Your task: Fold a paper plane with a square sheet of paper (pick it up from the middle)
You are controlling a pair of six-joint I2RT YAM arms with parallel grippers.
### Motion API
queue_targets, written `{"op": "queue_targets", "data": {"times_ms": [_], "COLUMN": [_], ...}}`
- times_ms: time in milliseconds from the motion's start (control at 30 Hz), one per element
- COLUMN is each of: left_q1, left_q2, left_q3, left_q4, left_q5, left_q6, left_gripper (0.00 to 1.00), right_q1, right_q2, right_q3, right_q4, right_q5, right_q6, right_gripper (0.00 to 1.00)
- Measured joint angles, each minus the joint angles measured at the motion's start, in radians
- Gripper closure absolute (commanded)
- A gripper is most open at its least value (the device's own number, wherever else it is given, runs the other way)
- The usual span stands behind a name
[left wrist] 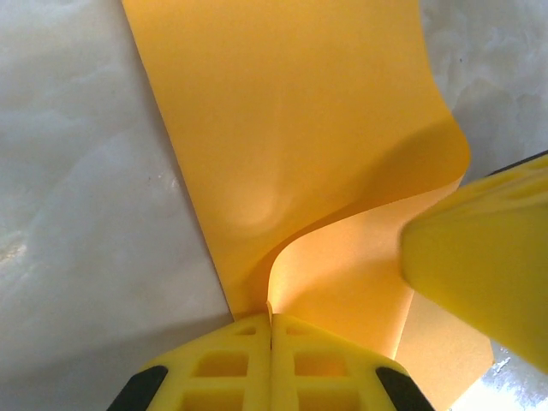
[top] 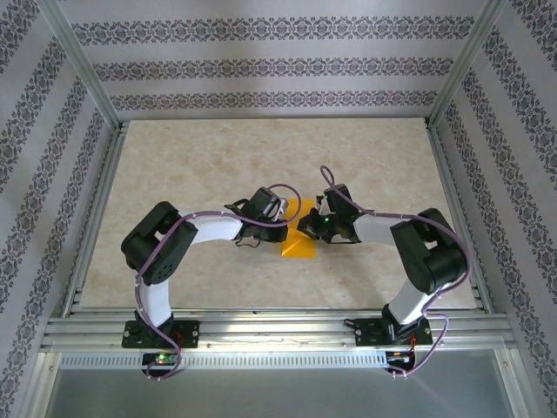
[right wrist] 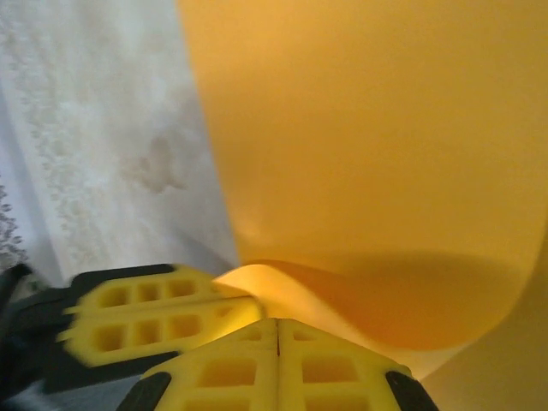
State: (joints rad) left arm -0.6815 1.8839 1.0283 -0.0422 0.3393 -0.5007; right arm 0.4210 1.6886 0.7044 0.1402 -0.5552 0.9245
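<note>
At mid-table between the arms, the square sheet of paper (top: 298,247) bows up near its middle, pinched from the left by the closed left gripper (left wrist: 271,319) with the closed right gripper (right wrist: 277,322), equally close, over its right part.

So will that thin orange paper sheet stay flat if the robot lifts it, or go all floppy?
Probably floppy: the thin orange-yellow sheet of paper bows into a soft curve where the left gripper pinches it. It is likely very light, being so thin. It may crease easily; a dent shows in it.
</note>
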Motion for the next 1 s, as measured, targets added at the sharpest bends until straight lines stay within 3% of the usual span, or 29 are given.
{"op": "queue_targets", "data": {"times_ms": [267, 533, 1000], "left_q1": [-0.004, -0.004, -0.004], "left_q2": [0.002, 0.002, 0.002], "left_q3": [0.001, 0.003, 0.005], "left_q4": [0.001, 0.0, 0.0], "left_q5": [0.0, 0.0, 0.0], "left_q6": [0.001, 0.001, 0.001], "left_gripper": [1.0, 1.0, 1.0], "right_q1": [-0.006, -0.053, -0.079], "right_q2": [0.021, -0.074, -0.001], "right_q3": [-0.019, -0.014, -0.037], "right_q4": [0.017, -0.025, 0.013], "right_q5": [0.02, 0.028, 0.069], "right_q6": [0.001, -0.014, -0.005], "right_gripper": [0.95, 0.96, 0.97]}}
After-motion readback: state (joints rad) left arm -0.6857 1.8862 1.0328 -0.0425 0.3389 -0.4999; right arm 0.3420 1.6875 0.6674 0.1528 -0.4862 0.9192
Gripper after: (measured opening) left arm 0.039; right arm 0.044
